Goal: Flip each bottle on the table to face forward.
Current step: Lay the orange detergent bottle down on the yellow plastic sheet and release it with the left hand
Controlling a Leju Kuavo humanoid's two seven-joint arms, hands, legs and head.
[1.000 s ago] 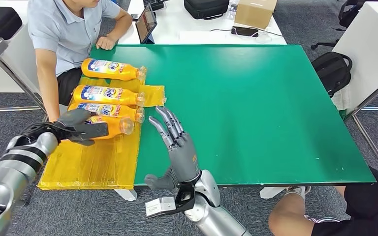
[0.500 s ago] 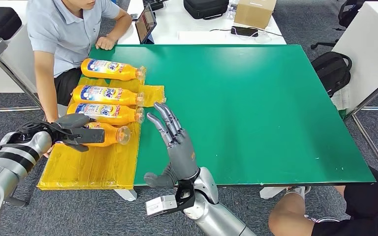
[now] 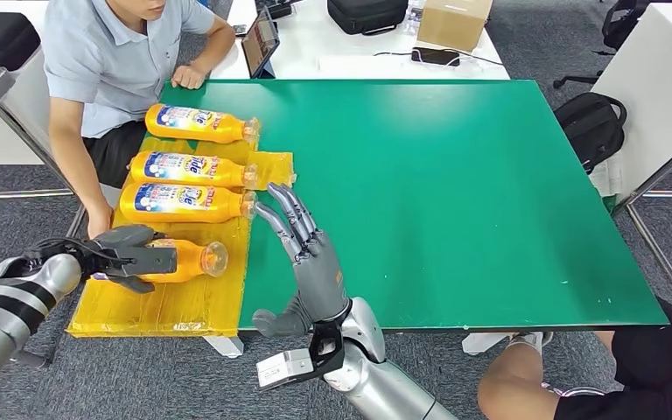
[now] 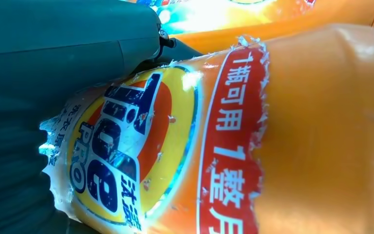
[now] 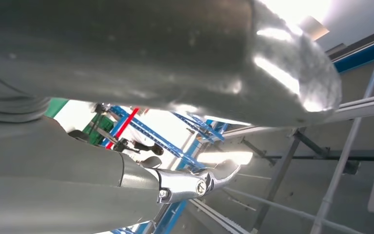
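1. In the head view, your left hand (image 3: 131, 256) grips the nearest bottle (image 3: 184, 259), which is held on its side just above the yellow mat (image 3: 166, 302), cap end sticking out past the fingers. Three more bottles (image 3: 188, 166) lie in a row just beyond that hand. Your right hand (image 3: 302, 254) stands upright, fingers spread, holding nothing, much higher than the held bottle's cap.
2. In the left wrist view, the held bottle's label fills the space beside the thumb (image 4: 68, 44).
3. In the right wrist view, you see the grey hand from close up, and beyond it racking.
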